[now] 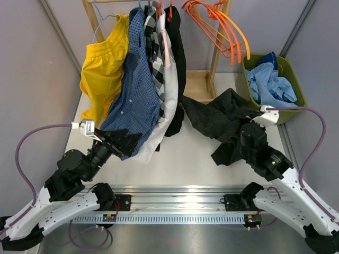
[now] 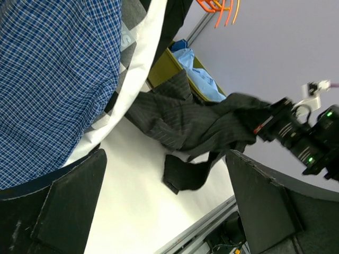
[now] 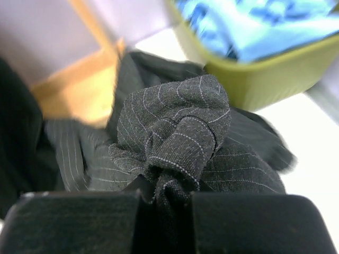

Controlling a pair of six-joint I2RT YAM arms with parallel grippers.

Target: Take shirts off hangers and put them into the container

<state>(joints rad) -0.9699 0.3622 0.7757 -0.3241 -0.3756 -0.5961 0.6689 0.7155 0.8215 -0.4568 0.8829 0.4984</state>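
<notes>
A black pinstriped shirt is held up over the white table, off any hanger. My right gripper is shut on a bunched fold of the black pinstriped shirt, pinched between its jaws. The olive container stands just behind it, with light blue shirts inside. Yellow, dark blue check, black-and-white check, white and black shirts hang on the rack. My left gripper stands open and empty under the blue check hem. Empty orange hangers hang at the top right.
A wooden rack post and its base board stand between the hanging shirts and the container. A metal rail runs along the near table edge. Grey walls close in on both sides.
</notes>
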